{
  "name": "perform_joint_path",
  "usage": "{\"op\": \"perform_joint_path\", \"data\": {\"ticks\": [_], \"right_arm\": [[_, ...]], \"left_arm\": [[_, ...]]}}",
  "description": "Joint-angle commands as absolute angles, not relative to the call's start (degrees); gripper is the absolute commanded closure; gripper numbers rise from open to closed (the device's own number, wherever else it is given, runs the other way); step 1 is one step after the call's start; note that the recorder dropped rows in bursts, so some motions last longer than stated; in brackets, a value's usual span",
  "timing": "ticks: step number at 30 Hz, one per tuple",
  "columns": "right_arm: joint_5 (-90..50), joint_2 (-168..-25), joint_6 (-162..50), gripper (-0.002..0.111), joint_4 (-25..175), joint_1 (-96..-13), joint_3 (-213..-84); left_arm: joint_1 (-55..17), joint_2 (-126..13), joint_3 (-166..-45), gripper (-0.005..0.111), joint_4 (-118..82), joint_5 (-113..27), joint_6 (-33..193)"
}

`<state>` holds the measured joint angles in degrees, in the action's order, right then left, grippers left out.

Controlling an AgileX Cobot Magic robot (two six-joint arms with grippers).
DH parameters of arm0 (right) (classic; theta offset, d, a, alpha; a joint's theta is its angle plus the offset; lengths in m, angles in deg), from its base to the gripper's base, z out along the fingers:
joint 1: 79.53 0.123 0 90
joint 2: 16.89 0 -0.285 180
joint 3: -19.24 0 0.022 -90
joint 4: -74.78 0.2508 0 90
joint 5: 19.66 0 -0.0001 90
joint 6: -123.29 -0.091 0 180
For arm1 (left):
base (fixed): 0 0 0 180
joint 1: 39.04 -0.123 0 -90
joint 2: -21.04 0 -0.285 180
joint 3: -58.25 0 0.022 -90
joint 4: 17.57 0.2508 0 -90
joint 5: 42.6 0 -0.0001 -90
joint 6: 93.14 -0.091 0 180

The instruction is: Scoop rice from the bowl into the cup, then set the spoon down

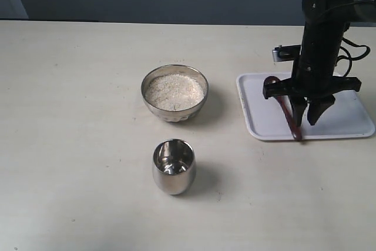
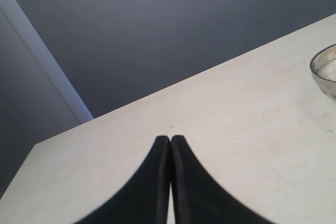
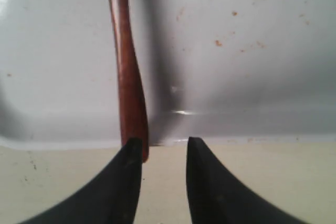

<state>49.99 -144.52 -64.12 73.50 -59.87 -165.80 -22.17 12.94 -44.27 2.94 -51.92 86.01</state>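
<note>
- Exterior view: we see the bowl (image 1: 174,93) mid-surface (image 1: 70,145), with the rice (image 1: 174,91) filling it in a pale, level heap.
- The cup (image 1: 174,167) stands upright nearer the camera than the bowl, apart from it. We can't tell whether any grains are inside.
- A white tray (image 1: 352,123) sits to the right, well apart from both. The spoon (image 1: 285,110) lies flat on it, head toward the far side and handle end on the near rim.
- The right gripper (image 1: 306,120) points down over the tray by the spoon's handle, fingers apart.
- Left wrist view: the left gripper (image 2: 170,139) has its fingers pressed together, clamped on nothing, above bare surface (image 2: 236,129). The bowl's (image 2: 316,72) rim and a bit of rice (image 2: 331,69) show at the frame edge, well away from the gripper.
- Right wrist view: the right gripper (image 3: 164,142) fingers are spread. The spoon (image 3: 128,87) handle lines up with one fingertip (image 3: 134,148), outside the gap. We can't tell whether they touch.
- The handle end pokes just past the rim of the tray (image 3: 236,66). The tray floor carries a few rust-coloured specks.
</note>
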Motion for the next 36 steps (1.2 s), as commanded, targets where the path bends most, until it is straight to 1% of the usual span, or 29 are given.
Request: {"op": "perform_joint_path", "data": {"ticks": [1, 6, 8, 10, 12, 13, 18, 23, 27, 32, 36], "right_arm": [[50.2, -144.4, -63.8, 0.078, 72.8, -60.2, -166.1], [48.1, -143.6, -64.0, 0.079, 71.9, -60.2, -166.1], [46.6, -142.1, -64.0, 0.081, 71.8, -60.2, -166.1], [44.3, -139.5, -64.0, 0.09, 71.8, -60.2, -166.1], [41.1, -136.3, -64.0, 0.106, 72.1, -60.1, -165.9], [38.4, -134.1, -64.0, 0.109, 72.9, -59.9, -165.2], [25.7, -120.9, -64.3, 0.109, 73.6, -57.3, -158.4], [13.6, -102.9, -66.8, 0.109, 73.6, -53.8, -145.0], [4.2, -90.5, -67.9, 0.109, 73.6, -52.7, -134.7], [1.5, -77.6, -67.9, 0.109, 71.5, -52.7, -124.8], [2.9, -71.8, -67.9, 0.109, 69.7, -52.7, -120.0]], "left_arm": [[-21.7, 13.3, -44.5, 0.106, 2.8, -51.6, 86.4], [-21.7, 13.3, -44.5, 0.106, 2.8, -51.6, 86.4], [-21.7, 13.3, -44.5, 0.106, 2.8, -51.6, 86.4], [-21.7, 13.3, -44.5, 0.106, 2.8, -51.6, 86.4], [-21.7, 13.3, -44.5, 0.106, 2.8, -51.6, 86.4], [-21.7, 13.3, -44.5, 0.106, 2.8, -51.6, 86.4], [-21.7, 13.3, -44.5, 0.106, 2.8, -51.6, 86.4], [-21.7, 13.3, -44.5, 0.106, 2.8, -51.6, 86.4], [-21.7, 13.3, -44.5, 0.106, 2.8, -51.6, 86.4], [-21.7, 13.3, -44.5, 0.106, 2.8, -51.6, 86.4], [-21.7, 13.3, -44.5, 0.106, 2.8, -51.6, 86.4]]}}
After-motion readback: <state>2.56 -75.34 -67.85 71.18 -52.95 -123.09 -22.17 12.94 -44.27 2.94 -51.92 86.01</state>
